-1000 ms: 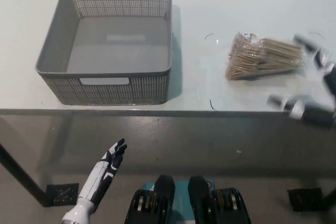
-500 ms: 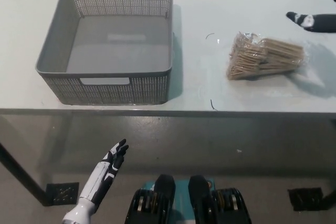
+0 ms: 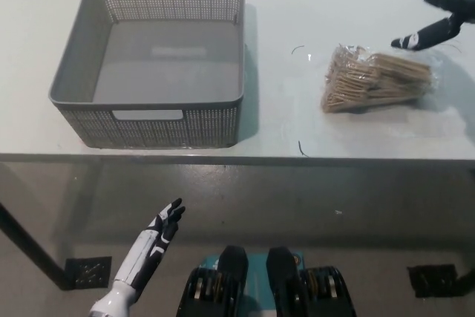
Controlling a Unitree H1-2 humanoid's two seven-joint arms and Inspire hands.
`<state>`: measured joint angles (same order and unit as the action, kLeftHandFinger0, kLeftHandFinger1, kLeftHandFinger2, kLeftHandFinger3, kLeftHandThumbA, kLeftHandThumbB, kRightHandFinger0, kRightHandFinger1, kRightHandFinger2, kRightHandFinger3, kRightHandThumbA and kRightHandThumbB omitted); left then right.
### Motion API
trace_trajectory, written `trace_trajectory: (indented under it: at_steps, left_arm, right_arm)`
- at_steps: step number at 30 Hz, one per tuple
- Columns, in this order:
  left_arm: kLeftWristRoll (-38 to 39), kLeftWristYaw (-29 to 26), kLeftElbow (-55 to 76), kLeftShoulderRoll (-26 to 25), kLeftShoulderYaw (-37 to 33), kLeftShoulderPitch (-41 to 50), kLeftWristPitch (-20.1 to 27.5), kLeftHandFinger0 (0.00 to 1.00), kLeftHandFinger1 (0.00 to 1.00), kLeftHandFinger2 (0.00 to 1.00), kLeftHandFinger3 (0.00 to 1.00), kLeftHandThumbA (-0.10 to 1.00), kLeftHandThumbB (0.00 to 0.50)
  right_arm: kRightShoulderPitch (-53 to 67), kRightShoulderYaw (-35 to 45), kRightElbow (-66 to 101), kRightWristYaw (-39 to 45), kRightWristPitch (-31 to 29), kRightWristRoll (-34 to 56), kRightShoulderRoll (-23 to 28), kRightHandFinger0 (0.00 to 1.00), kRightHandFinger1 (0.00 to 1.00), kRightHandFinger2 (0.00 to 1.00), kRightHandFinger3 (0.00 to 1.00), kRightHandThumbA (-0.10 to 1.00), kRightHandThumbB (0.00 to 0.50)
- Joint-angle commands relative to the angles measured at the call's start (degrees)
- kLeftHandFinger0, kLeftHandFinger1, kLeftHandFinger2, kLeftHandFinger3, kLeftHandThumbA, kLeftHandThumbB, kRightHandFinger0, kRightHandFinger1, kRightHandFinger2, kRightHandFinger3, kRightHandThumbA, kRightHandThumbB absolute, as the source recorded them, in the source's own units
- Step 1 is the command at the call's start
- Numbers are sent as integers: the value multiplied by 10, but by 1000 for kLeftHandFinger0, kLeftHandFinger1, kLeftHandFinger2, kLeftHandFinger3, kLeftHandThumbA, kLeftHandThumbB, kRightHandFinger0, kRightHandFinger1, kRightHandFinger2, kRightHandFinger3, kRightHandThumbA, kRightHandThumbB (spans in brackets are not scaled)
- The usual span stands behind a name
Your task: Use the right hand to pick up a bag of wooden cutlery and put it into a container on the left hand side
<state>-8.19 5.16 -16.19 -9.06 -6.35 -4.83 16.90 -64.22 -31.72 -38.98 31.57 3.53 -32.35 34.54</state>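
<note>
Cutlery bag [image 3: 375, 79] on table [image 3: 297, 5]; grey basket [image 3: 148, 113] holding nothing; right robot hand [image 3: 434, 12] spread wide

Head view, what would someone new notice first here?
The big grey basket stands empty on the table's left. To its right lies the clear bag of wooden cutlery, with the black right hand open just above it. The white left hand rests low, below the table edge.
</note>
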Motion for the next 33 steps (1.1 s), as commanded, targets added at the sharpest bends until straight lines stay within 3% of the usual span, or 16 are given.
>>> trace_trajectory:
  at_steps: [1, 13, 23, 33]
  left_arm:
    - [-4, 8, 7, -13, -3, -16, 22, 1000, 1000, 1000, 1000, 1000, 276]
    - [-7, 18, 9, -21, -8, -25, 20, 1000, 1000, 1000, 1000, 1000, 268]
    - [-10, 24, 13, -26, -13, -27, 12, 1000, 1000, 1000, 1000, 1000, 303]
    - [-6, 34, 15, -30, -19, -29, 13, 1000, 1000, 1000, 1000, 1000, 327]
  right_arm:
    - [-57, -8, -31, 33, -51, -11, -2, 1000, 1000, 1000, 1000, 696, 500]
    - [-66, -10, -54, 79, -69, -6, -9, 1000, 1000, 1000, 1000, 707, 500]
    - [-72, -17, -115, 75, -97, -17, -26, 1000, 1000, 1000, 1000, 653, 500]
    - [-63, -40, -176, 68, -112, -40, -49, 1000, 1000, 1000, 1000, 667, 500]
